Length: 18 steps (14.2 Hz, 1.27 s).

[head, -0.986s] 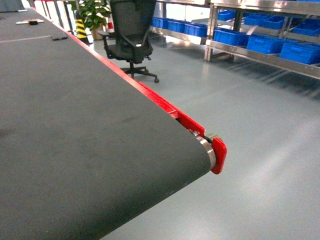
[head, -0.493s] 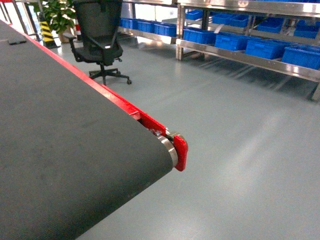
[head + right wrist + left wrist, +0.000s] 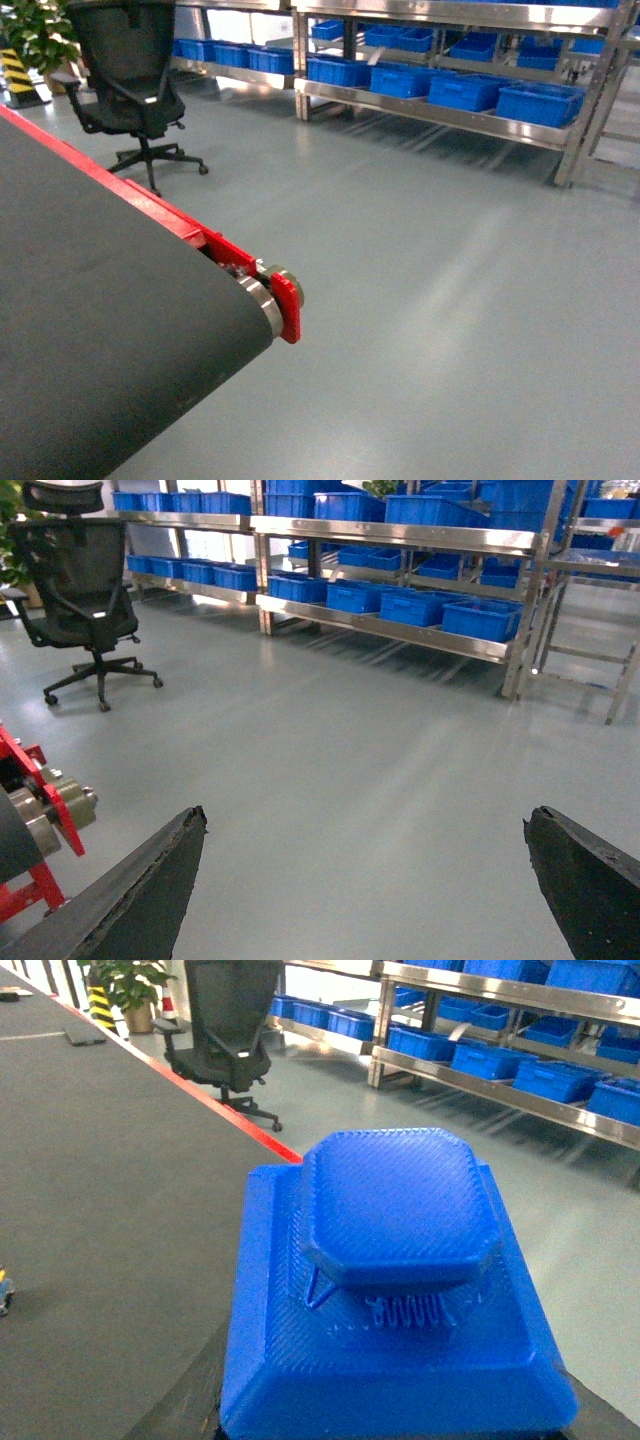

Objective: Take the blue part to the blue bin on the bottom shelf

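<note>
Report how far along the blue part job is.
Done: the blue part fills the left wrist view, apparently held by the left gripper. In hand: carrying it; the shelf rack sits across the floor. Left: reaching a blue bin on the bottom shelf and dropping it in. Right gripper is open, empty.

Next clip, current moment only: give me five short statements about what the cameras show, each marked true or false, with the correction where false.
1. The blue part fills the foreground of the left wrist view. True.
2. The right gripper is shut on the blue part. False: its fingers stand wide apart with only floor between them.
3. A black office chair stands on the floor beyond the conveyor belt. True.
4. The crates on the steel rack are red. False: they are blue.
5. The robot's arms show in the head view. False: neither arm is visible there.
</note>
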### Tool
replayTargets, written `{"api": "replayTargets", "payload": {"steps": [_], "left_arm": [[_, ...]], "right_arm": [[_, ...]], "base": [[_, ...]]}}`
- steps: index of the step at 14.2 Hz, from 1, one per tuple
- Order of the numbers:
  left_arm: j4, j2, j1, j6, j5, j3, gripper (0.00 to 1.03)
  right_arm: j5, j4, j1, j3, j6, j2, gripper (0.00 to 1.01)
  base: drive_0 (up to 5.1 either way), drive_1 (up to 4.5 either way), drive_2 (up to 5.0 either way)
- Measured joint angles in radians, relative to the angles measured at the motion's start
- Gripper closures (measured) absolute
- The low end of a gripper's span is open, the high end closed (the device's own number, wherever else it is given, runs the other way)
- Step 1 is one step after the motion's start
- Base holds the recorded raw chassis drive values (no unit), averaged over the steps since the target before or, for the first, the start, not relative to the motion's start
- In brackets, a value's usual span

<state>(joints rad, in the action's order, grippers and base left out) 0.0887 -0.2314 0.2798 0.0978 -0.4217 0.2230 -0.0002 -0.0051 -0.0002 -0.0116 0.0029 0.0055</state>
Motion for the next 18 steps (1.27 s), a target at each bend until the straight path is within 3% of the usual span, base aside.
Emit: {"api": "replayTargets", "payload": {"steps": [18], "left_arm": [[0.000,0.000,0.000,0.000,0.000,0.000,0.60]], "right_arm": [[0.000,0.000,0.000,0.000,0.000,0.000,0.03]], "base": [[-1.6,-1.62,-1.6]]}}
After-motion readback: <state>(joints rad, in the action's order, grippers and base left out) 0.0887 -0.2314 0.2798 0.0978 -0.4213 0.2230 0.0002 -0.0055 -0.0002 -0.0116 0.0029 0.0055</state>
